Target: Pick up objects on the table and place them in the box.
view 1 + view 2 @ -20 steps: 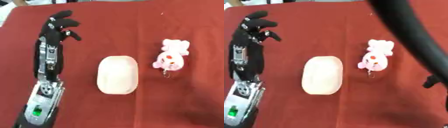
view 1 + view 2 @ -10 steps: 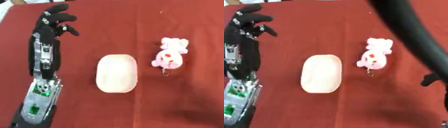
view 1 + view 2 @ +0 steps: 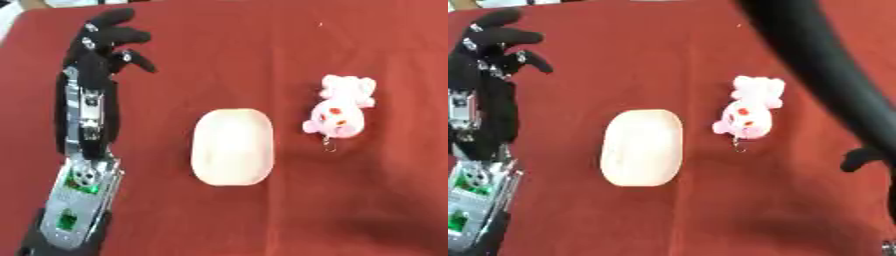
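Left eye view showed the left robot hand point(image 3: 103, 47) stretched out over the far left part of the red counter point(image 3: 262, 60), its black fingers point(image 3: 133, 36) spread and gently bent, holding nothing. Its arm point(image 3: 86, 150) ran back toward the near left corner, silver plates and a green board showing along it. To the right of that arm, nearer than the robot hand and well apart from it, a cream rounded-square dish point(image 3: 232, 146) lay flat on the counter. Farther right again lay a pink plush toy point(image 3: 341, 111) with red spots, a small metal ring at its near end. Dish and toy lay near each other, not touching. Right eye view showed a thick black arm point(image 3: 815, 65) crossing the upper right; whether the right robot hand was open could not be told.
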You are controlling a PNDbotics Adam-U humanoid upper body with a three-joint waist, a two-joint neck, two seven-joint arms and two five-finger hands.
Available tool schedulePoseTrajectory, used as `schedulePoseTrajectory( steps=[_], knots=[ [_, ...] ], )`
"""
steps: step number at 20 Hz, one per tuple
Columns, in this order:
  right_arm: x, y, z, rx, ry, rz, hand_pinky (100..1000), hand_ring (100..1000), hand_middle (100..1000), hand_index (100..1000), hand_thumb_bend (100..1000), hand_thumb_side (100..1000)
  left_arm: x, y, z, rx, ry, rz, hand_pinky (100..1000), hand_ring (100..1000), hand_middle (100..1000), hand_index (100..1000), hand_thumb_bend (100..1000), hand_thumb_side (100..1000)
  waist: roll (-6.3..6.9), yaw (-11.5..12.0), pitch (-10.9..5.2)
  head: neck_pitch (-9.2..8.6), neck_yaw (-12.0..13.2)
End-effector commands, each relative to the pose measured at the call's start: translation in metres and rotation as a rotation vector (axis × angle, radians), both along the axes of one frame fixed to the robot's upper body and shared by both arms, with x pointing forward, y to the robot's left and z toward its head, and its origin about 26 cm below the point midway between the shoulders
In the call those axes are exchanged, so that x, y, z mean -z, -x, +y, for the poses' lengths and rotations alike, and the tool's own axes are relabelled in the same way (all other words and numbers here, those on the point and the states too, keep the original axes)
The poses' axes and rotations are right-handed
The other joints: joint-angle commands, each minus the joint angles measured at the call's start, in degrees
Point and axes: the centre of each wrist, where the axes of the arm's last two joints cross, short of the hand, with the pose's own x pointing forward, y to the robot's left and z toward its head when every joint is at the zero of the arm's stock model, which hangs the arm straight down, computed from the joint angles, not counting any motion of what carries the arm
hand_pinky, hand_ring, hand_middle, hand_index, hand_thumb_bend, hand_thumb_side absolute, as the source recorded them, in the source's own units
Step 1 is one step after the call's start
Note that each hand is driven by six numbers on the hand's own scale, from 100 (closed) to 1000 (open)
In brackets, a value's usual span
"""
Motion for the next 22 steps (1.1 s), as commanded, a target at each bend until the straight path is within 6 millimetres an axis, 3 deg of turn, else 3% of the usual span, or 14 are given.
schedulePoseTrajectory(
  steps=[1,22],
  knots=[
    [-0.0046,0.0010,0.0029,-0.005,0.001,-0.021,420,608,744,855,228,902,-0.0081,0.0026,0.0035,-0.005,-0.002,-0.052,413,660,729,692,110,871,-0.32,0.1,-1.07,-0.65,-0.2],
    [-0.0029,0.0015,0.0080,0.004,0.025,-0.028,413,600,745,853,221,897,-0.0087,0.0024,0.0040,-0.029,0.024,-0.108,404,644,714,686,103,857,-0.36,0.2,-0.97,-0.54,-0.2]
  ],
)
